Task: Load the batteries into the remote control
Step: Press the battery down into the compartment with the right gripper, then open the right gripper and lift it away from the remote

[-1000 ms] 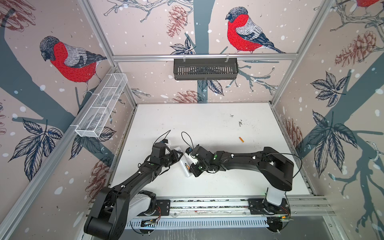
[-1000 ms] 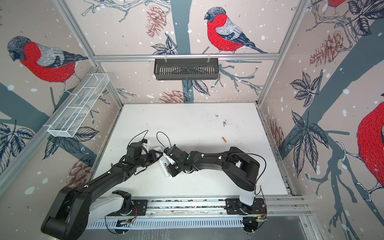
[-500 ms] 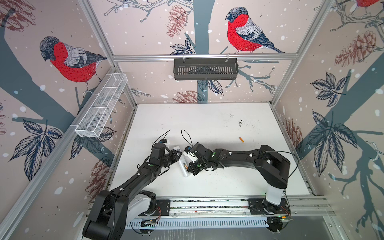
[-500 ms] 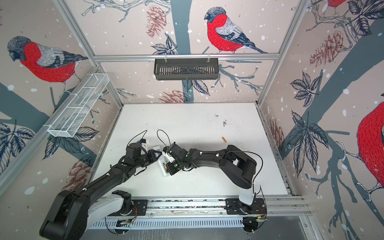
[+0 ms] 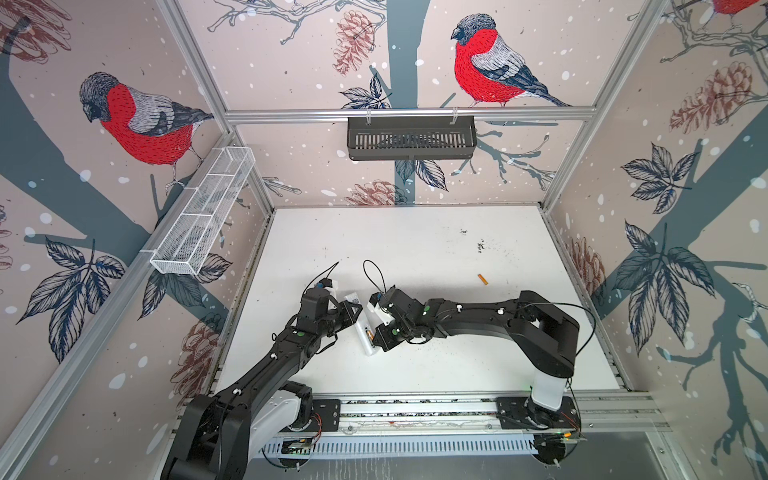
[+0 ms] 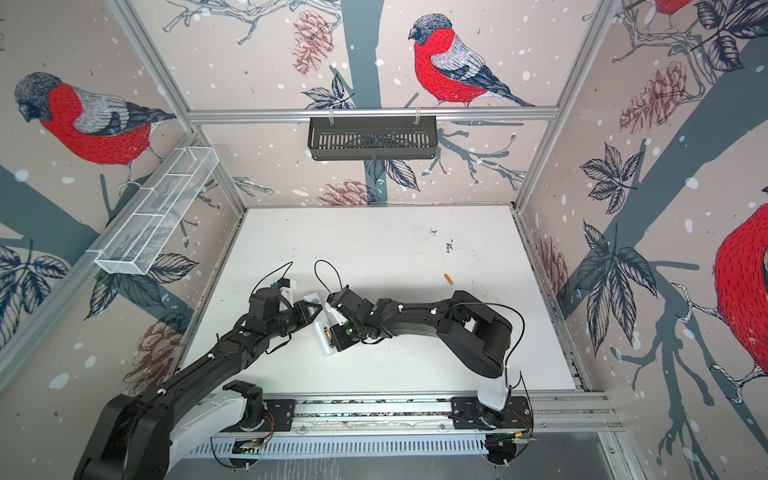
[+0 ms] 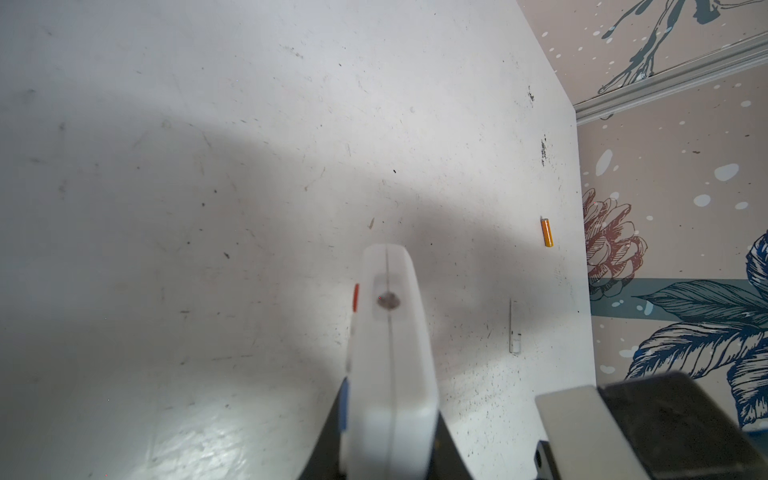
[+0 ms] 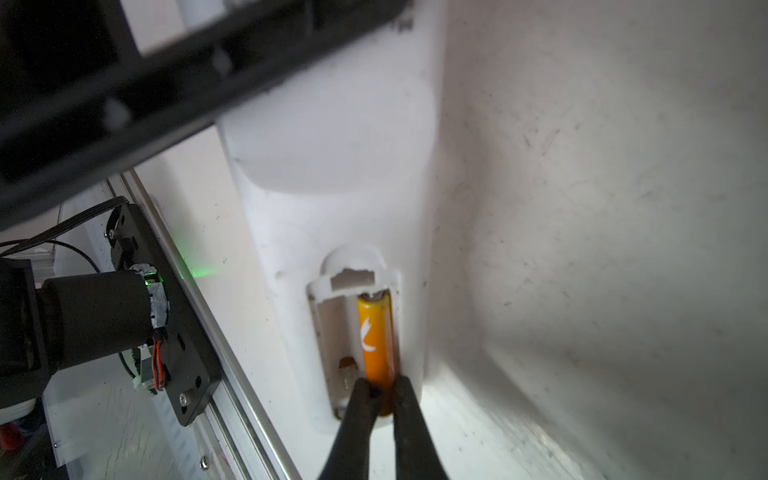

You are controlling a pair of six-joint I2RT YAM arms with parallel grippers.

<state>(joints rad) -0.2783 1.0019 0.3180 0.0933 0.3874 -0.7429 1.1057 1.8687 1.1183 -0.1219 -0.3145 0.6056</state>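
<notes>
Backdrop here is pinkish wallpaper with red-breasted birds all round. A black slotted plastic tray hangs off the back aluminium rail, and a long white wire-mesh basket sits on the left wall. The scuffed white tabletop has dark specks toward the back right.

Scuffed white table, one loose battery

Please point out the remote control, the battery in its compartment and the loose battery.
remote control (image 8: 332, 187): right wrist view, white back.
inserted battery (image 8: 376, 332): right wrist view, orange body.
loose battery (image 5: 482, 279): in a top view, middle.
</notes>
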